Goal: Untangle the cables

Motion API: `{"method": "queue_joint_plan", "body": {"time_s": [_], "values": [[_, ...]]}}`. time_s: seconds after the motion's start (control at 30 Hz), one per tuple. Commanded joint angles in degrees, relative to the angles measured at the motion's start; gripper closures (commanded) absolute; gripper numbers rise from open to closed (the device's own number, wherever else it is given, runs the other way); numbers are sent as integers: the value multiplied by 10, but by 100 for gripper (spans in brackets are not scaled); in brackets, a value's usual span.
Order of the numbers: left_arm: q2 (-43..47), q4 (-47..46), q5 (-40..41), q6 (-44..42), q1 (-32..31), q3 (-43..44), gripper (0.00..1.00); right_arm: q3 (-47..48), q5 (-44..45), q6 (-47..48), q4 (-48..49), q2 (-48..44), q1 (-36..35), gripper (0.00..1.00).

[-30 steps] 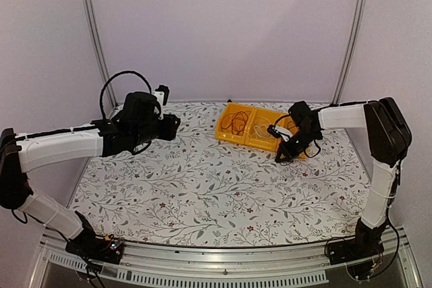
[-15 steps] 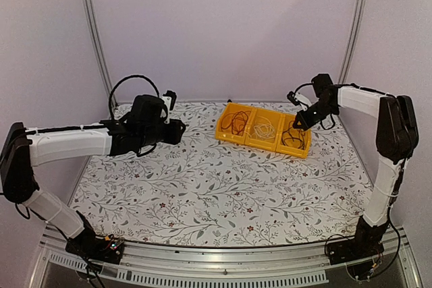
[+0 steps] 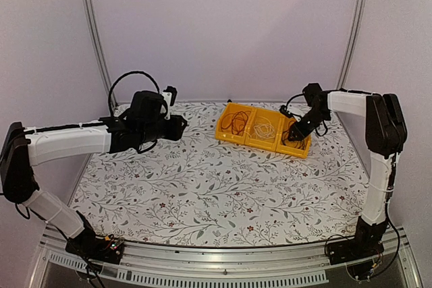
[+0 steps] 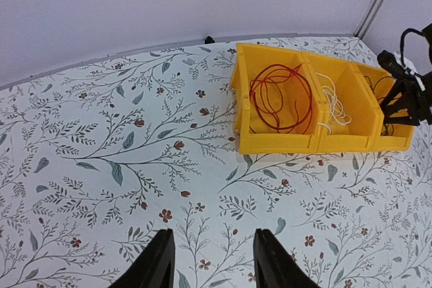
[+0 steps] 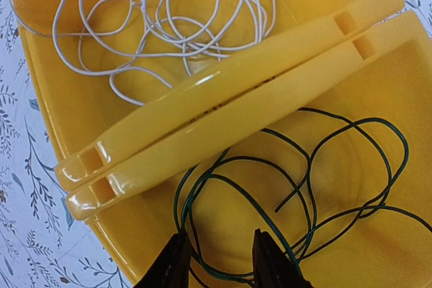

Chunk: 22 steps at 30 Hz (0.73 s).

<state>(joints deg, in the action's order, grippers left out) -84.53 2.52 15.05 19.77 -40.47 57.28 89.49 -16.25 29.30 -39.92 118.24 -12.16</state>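
Note:
Three joined yellow bins (image 3: 251, 141) stand at the back of the table. A red-brown cable (image 4: 280, 96) lies coiled in the left bin, a white cable (image 5: 182, 48) in the middle one, and a dark green cable (image 5: 257, 208) in the right one. My right gripper (image 5: 217, 237) is open and points down into the right bin, with green strands running between its fingers; it also shows in the top view (image 3: 297, 131). My left gripper (image 4: 212, 234) is open and empty, hovering over the table left of the bins; it also shows in the top view (image 3: 177, 126). Black cables are visible on my arms.
The flowered tablecloth (image 3: 202, 187) covers the table. Two metal frame posts (image 3: 94, 38) stand at the back corners. A double yellow wall (image 5: 223, 109) separates the middle and right bins.
My right gripper rose from the right bin, swung up and back, then came down over that bin again. My left arm shifted slightly to the right.

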Motion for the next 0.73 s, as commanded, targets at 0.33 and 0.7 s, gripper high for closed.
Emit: {"method": "queue_joint_plan", "body": {"time_s": [0.33, 0.7], "values": [[45, 33, 48, -50, 23, 1, 55, -14, -30, 59, -107, -203, 68, 55], [64, 40, 61, -45, 36, 6, 53, -180, 105, -132, 192, -393, 78, 39]]}}
